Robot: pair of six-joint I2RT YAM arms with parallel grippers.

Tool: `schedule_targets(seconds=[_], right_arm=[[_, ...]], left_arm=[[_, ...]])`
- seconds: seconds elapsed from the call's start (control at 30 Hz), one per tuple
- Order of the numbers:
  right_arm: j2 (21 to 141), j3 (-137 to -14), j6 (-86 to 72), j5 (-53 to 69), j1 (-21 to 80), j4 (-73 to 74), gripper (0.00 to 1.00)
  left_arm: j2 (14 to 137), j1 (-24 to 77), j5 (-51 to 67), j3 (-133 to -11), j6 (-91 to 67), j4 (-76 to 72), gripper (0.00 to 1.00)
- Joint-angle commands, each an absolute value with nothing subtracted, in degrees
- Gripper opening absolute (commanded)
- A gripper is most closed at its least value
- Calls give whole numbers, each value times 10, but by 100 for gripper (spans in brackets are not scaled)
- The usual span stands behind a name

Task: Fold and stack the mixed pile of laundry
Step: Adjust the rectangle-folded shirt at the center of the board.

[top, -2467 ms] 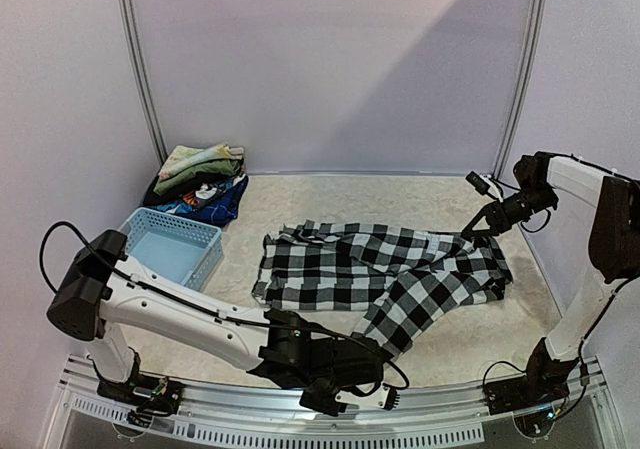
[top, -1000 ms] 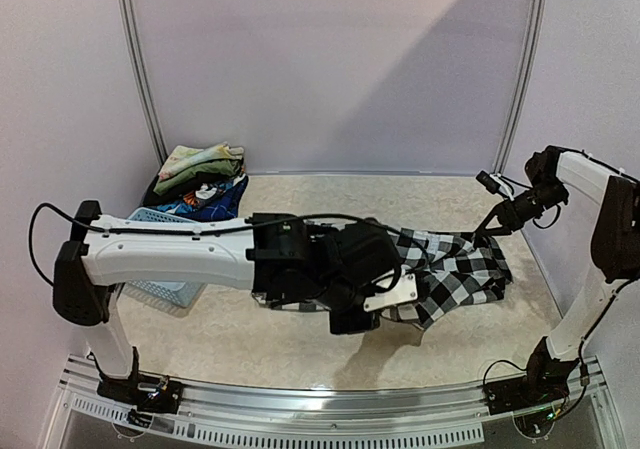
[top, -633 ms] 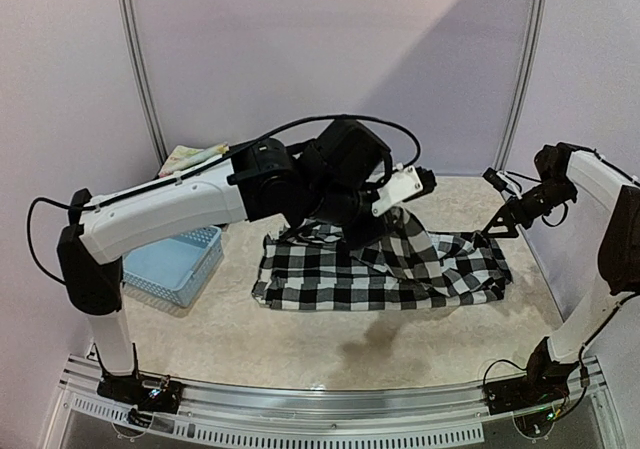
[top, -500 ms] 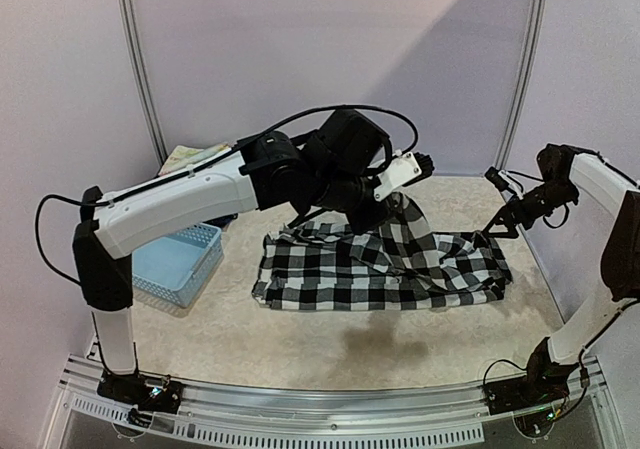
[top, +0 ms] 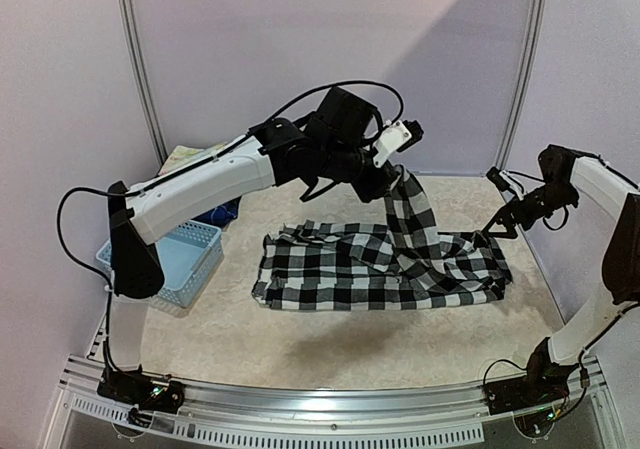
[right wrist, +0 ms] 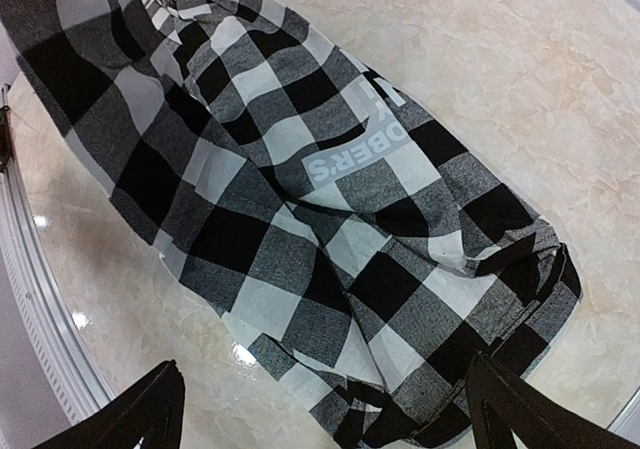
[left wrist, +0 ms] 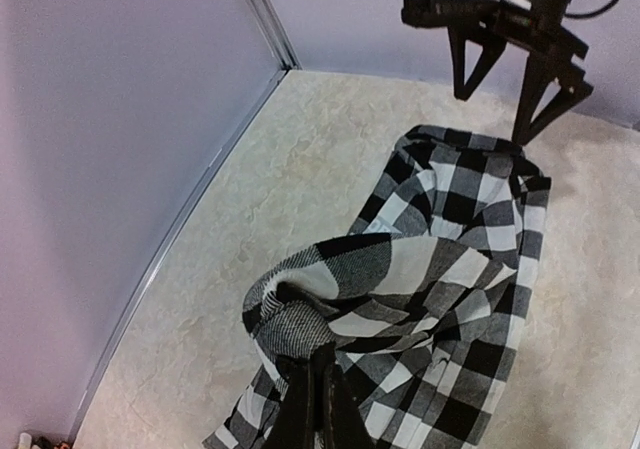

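Observation:
The black-and-white checked shirt (top: 350,269) lies spread across the middle of the table. One sleeve rises from it to my left gripper (top: 397,173), which is shut on the sleeve's bunched end (left wrist: 300,319) above the back of the table. In the left wrist view my left gripper (left wrist: 318,369) pinches that fold. My right gripper (top: 497,231) hovers open just over the shirt's right edge, nothing between its fingers. In the right wrist view the right gripper (right wrist: 330,409) spans the shirt's corner (right wrist: 440,359). Folded garments (top: 183,155) at the back left are mostly hidden by my left arm.
A light blue perforated basket (top: 175,264) stands at the left, in front of the garment stack, a dark blue piece (top: 218,212) just behind it. Purple walls close the back and sides. A metal rail (top: 320,409) runs along the near edge.
My left arm swung from the near edge to the back centre, lifting the sleeve up off the table. My right gripper opened and shifted slightly right of the shirt's edge.

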State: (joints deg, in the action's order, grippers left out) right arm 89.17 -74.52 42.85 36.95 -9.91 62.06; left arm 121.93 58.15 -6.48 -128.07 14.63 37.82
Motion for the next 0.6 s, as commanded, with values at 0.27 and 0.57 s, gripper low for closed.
schedule_targets(seconds=[0.27, 0.57], right_arm=[[926, -743, 457, 386, -103, 649, 99], [941, -728, 466, 382, -103, 647, 99]], left_arm=[[1326, 561, 9, -1444, 79, 311, 0], [1340, 555, 8, -1463, 133, 300, 0]])
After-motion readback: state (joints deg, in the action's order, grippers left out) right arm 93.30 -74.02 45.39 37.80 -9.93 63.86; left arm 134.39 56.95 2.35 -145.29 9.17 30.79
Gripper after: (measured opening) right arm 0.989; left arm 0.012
